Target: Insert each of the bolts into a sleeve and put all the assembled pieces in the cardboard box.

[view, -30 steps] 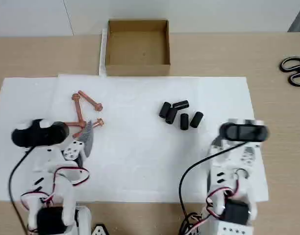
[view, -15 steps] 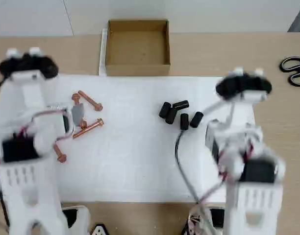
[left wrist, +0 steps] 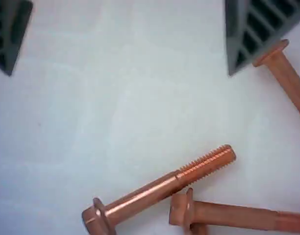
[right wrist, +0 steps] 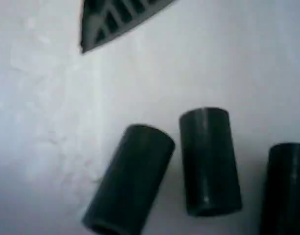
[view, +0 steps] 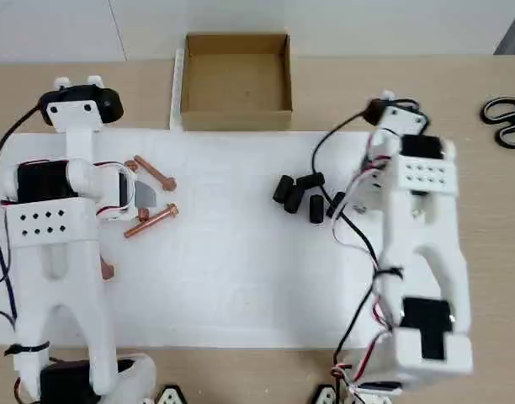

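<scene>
Several copper bolts [view: 151, 220] lie on the white sheet [view: 241, 278] at the left, and one bolt [view: 106, 269] lies apart beside the left arm. My left gripper [view: 140, 195] hangs open just over them. In the left wrist view its gripper [left wrist: 119, 73] has grey fingertips [left wrist: 253, 34] spread wide above a bolt [left wrist: 160, 193], touching nothing. Several black sleeves [view: 294, 199] sit in a cluster at centre right. My right arm [view: 413, 177] stands over their right end. One grey fingertip [right wrist: 115, 22] hovers free beside the sleeves [right wrist: 209, 161], holding nothing.
The open cardboard box [view: 236, 120] stands at the table's far edge, behind the sheet, with nothing inside. Scissors [view: 506, 120] lie at the far right on the bare table. The sheet between the bolts and the sleeves is bare.
Both arms unfolded from near the front edge and swung out over the sheet, the left over the bolts, the right over the sleeves. One bolt came into view nearer the front left.
</scene>
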`<act>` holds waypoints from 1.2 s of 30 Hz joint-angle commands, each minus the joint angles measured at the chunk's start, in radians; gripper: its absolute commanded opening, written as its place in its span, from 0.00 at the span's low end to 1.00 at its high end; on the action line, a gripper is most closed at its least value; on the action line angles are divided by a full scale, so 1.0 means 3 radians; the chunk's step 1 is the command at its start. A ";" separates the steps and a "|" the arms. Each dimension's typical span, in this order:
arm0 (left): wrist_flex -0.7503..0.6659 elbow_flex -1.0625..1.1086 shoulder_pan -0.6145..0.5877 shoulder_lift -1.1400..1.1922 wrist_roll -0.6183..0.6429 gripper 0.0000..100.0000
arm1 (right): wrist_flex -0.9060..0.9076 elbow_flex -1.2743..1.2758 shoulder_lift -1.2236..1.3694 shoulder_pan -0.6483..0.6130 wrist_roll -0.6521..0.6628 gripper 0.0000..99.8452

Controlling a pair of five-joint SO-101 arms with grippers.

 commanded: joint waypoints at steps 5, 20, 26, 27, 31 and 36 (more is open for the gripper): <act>0.0005 -0.0156 0.0020 0.0010 -0.0015 0.26 | -0.0049 -0.0404 0.0212 -0.0391 -0.0077 0.26; 0.0005 -0.0156 0.0020 0.0010 -0.0020 0.26 | -0.0632 -0.0430 0.0790 -0.0473 -0.0317 0.26; 0.0005 -0.0156 0.0020 0.0010 -0.0020 0.26 | -0.0652 -0.0430 0.0959 -0.0448 -0.0394 0.26; 0.0005 -0.0156 0.0020 0.0010 -0.0020 0.26 | -0.0652 -0.0430 0.0979 -0.0448 -0.0394 0.26; 0.0005 -0.0156 0.0020 0.0010 -0.0020 0.26 | -0.0708 -0.0425 0.1005 -0.0442 -0.0394 0.17; 0.0010 -0.0156 0.0020 0.0010 -0.0020 0.26 | -0.0719 -0.0425 0.1031 -0.0442 -0.0394 0.15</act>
